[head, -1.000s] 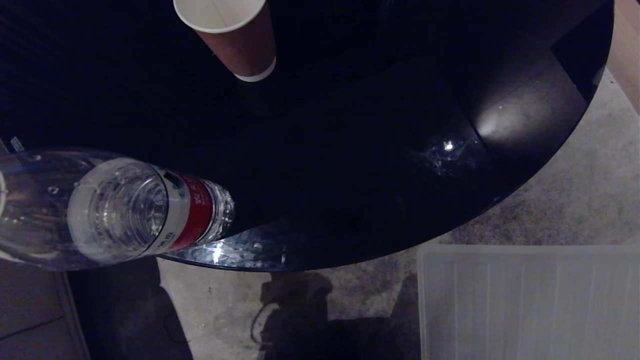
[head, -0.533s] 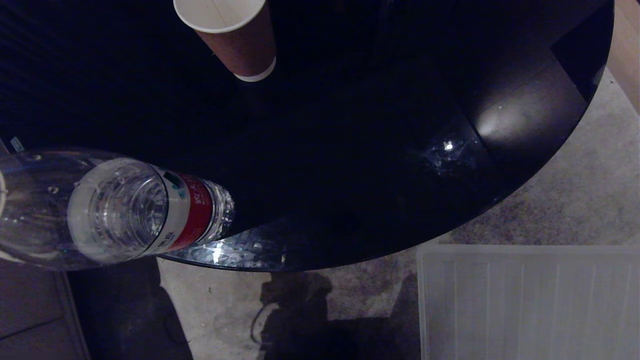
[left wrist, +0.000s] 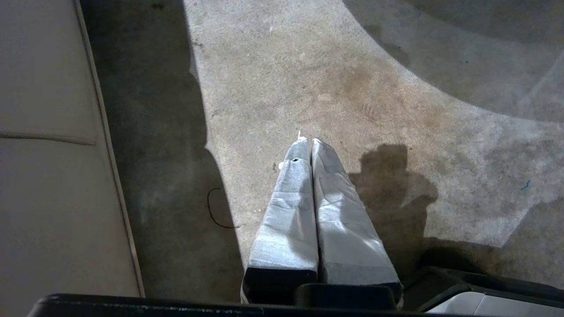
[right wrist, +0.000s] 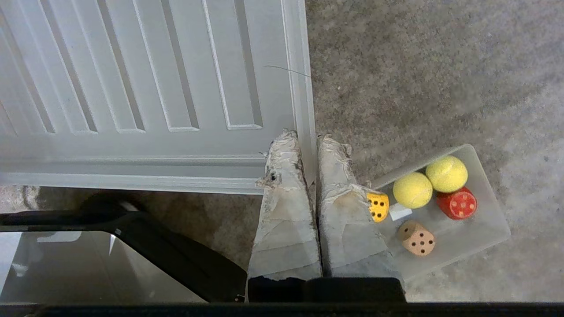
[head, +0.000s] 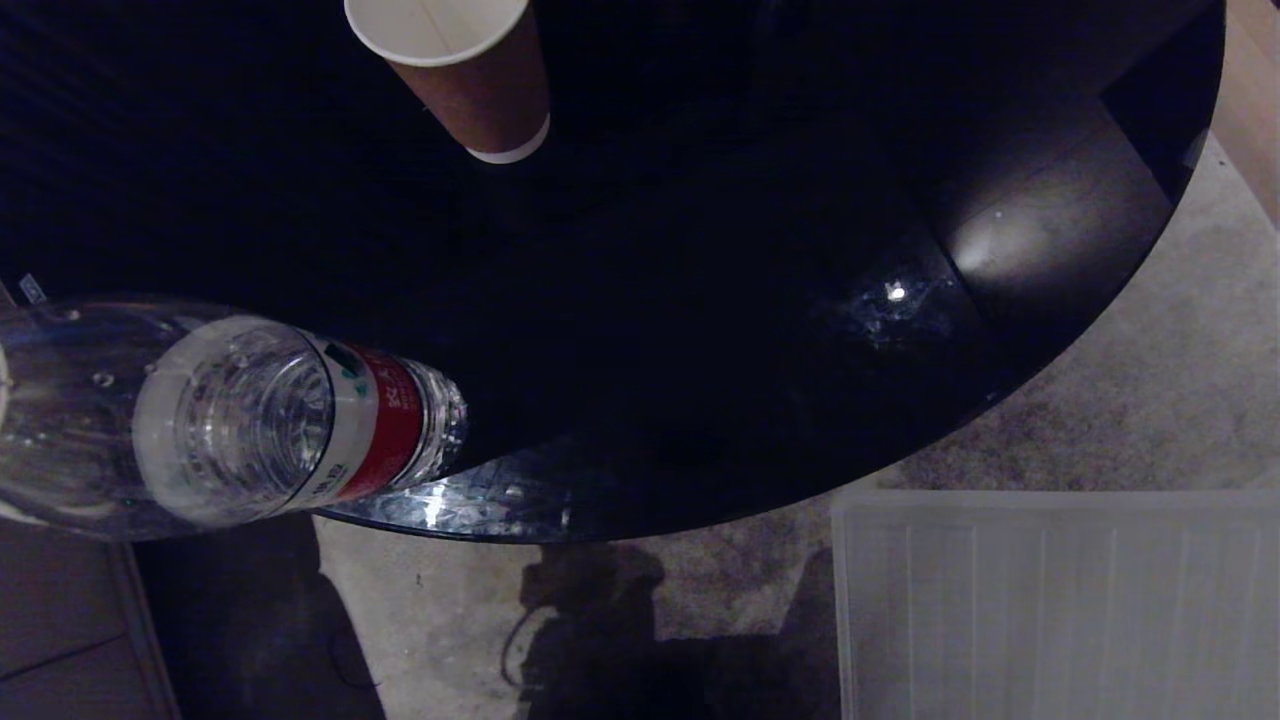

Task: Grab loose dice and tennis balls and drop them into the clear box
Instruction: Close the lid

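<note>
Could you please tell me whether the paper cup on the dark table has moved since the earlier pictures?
No. The paper cup stands at the same spot against the dark table and the water bottle; only a tiny whole-picture shift shows.

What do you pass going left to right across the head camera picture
Clear plastic bottle with a red label → brown paper cup on the dark round table → ribbed translucent lid panel on the floor.
</note>
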`<state>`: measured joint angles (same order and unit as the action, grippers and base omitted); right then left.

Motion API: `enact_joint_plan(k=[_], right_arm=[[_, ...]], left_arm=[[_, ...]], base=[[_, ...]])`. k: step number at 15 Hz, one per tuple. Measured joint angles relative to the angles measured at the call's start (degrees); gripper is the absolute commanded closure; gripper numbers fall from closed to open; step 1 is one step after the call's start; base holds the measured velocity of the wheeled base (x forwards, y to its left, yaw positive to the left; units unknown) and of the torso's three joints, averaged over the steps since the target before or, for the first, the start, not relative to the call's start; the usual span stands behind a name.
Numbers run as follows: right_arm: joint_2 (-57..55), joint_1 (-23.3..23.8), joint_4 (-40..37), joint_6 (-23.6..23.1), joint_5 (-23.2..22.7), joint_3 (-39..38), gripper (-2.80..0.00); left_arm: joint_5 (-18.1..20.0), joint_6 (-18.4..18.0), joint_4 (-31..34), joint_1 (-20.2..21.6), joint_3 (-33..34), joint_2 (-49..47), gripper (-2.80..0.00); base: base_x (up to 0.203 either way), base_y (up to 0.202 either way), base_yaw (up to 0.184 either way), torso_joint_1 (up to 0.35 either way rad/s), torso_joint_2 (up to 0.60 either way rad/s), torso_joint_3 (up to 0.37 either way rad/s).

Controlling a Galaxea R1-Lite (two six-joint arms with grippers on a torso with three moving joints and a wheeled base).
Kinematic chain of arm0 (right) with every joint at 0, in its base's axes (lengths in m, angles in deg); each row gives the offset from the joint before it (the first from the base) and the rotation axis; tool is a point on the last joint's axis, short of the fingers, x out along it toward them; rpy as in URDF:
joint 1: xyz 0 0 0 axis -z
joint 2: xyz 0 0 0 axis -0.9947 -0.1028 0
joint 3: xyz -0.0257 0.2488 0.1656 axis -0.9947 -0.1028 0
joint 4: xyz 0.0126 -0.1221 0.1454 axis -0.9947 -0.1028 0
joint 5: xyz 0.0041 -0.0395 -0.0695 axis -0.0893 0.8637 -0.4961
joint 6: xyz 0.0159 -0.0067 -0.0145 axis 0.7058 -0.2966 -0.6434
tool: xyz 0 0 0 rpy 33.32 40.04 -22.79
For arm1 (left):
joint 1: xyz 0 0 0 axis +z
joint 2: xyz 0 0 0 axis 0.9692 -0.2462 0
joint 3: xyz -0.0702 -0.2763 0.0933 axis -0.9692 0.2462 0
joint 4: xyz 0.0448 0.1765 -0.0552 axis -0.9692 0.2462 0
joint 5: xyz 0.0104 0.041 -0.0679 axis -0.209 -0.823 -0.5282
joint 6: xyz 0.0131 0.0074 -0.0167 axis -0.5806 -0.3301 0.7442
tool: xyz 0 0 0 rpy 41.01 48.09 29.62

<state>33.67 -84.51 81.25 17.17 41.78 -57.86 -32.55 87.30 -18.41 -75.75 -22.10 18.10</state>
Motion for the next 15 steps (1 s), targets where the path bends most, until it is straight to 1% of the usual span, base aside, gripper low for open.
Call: enact_joint_plan(k=[1,3,9,10,15], right_arm=[[0.0,0.0,0.0,0.1,0.0,0.0,0.0],[0.0,-0.1,0.0,0.1,0.0,0.0,0.0],[0.0,0.0,0.0,0.2,0.0,0.0,0.0],[0.0,0.0,0.0,0.2,0.0,0.0,0.0],[0.0,0.0,0.0,0.3,0.1,0.0,0.0]], left_arm=[[0.0,0.0,0.0,0.0,0.0,0.0,0.0],[0.0,0.0,0.0,0.0,0.0,0.0,0.0],[0.0,0.0,0.0,0.0,0.0,0.0,0.0],[0.0,0.0,0.0,0.0,0.0,0.0,0.0],[0.0,0.0,0.0,0.0,0.0,0.0,0.0]], base=[[0.0,0.0,0.0,0.0,0.0,0.0],[0.002,-0.005,0.09,0.006,0.0,-0.002],[0.0,-0.008,0.159,0.0,0.0,0.002],[0.003,-0.001,0.092,-0.002,0.0,0.002],[0.001,-0.002,0.012,0.001,0.0,0.0]])
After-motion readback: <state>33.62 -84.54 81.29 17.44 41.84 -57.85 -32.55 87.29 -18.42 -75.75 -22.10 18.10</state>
